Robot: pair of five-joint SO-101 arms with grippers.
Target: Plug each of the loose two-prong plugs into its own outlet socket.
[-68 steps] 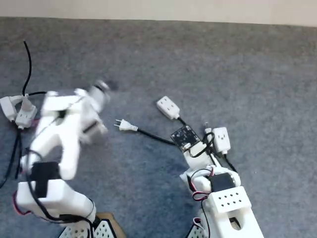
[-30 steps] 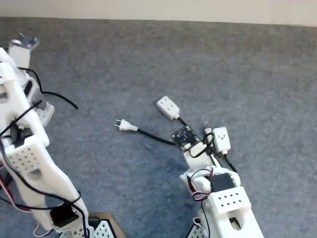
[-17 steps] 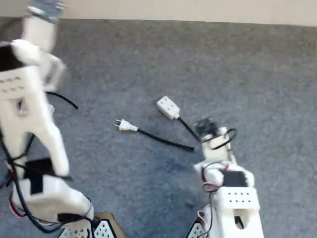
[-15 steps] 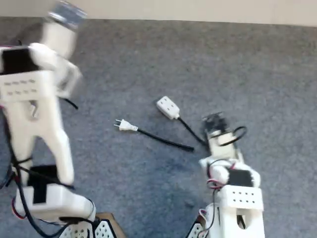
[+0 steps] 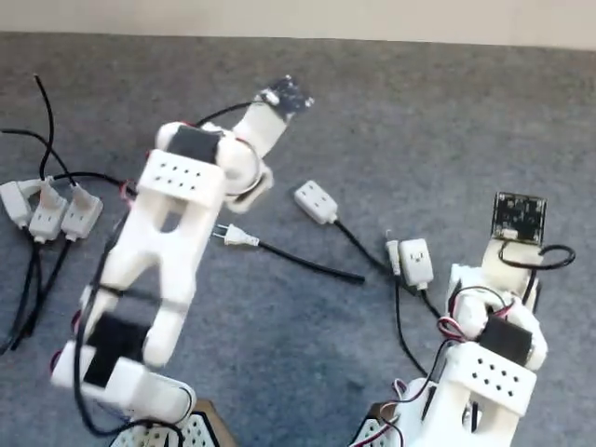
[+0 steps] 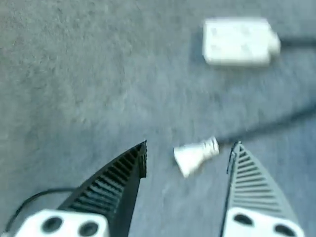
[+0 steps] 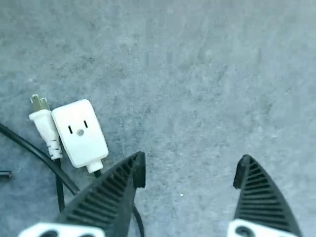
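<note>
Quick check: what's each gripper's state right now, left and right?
Left gripper: open, holding nothing, poised over a loose plug.
Right gripper: open, empty.

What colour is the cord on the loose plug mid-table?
Black cord, on a white two-prong plug. Shows best in the high view.

Fixed overhead camera over the whole carpet (image 5: 419, 112); two close, downward-facing wrist cameras.

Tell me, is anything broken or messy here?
Nothing looks broken. Two plugs lie loose on the carpet: the first plug near a long outlet block, the second plug beside a white outlet, neither plugged in.
</note>
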